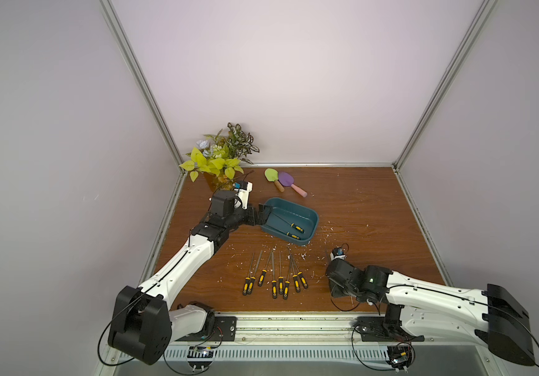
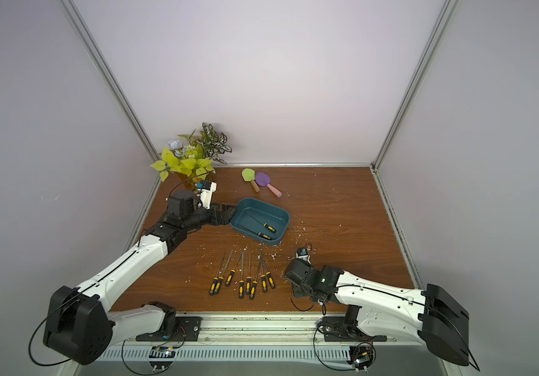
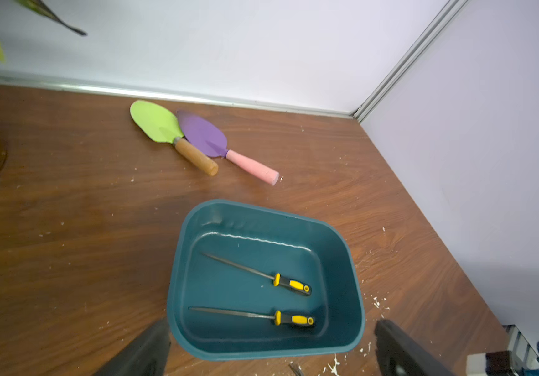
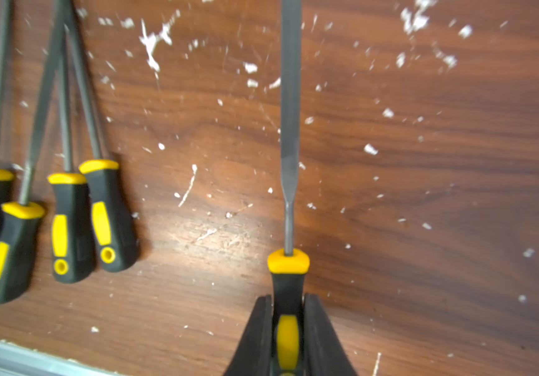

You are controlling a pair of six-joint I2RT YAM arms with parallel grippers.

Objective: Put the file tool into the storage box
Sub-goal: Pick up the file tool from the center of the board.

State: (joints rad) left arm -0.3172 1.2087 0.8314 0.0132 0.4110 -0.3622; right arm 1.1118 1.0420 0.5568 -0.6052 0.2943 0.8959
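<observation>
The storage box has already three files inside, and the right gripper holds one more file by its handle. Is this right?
No, the storage box holds two files, not three; the left wrist view shows both. The right gripper does hold one more file by its handle.

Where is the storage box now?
In both top views the storage box lies mid-table, between the trowels behind and the row of files in front; the left end effector is at its left end.

Both top views look down from high behind the arm bases, with the storage box (image 1: pixel 290 208) mid-scene. The left wrist view faces that box closely. The right wrist view looks closely down on loose files (image 4: pixel 69 228) lying baseward of the box, which the top views share.
</observation>
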